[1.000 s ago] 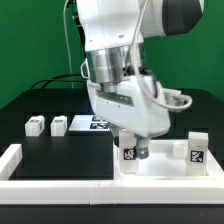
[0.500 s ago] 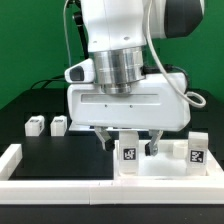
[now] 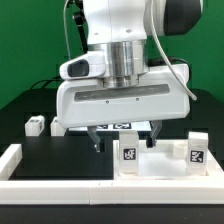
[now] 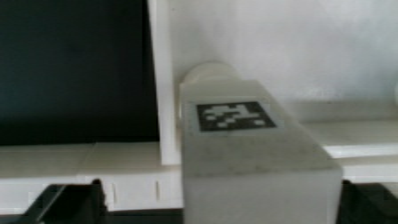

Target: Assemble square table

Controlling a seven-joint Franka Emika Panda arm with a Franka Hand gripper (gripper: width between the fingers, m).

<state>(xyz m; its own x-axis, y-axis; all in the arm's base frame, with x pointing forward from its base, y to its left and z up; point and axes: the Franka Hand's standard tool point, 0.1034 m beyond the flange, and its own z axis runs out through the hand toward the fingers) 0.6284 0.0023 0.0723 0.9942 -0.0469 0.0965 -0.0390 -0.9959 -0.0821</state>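
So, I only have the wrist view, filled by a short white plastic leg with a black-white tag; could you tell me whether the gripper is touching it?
Observer: No; the exterior view shows the gripper straddling that short white tagged leg, jaws open with gaps both sides.
Operator: Thanks. Is another leg nearby?
Observer: Yes, a second upright white leg stands toward the exterior view's right.
Operator: Any elsewhere?
Observer: Two small white legs sit on the black table at the exterior view's left.
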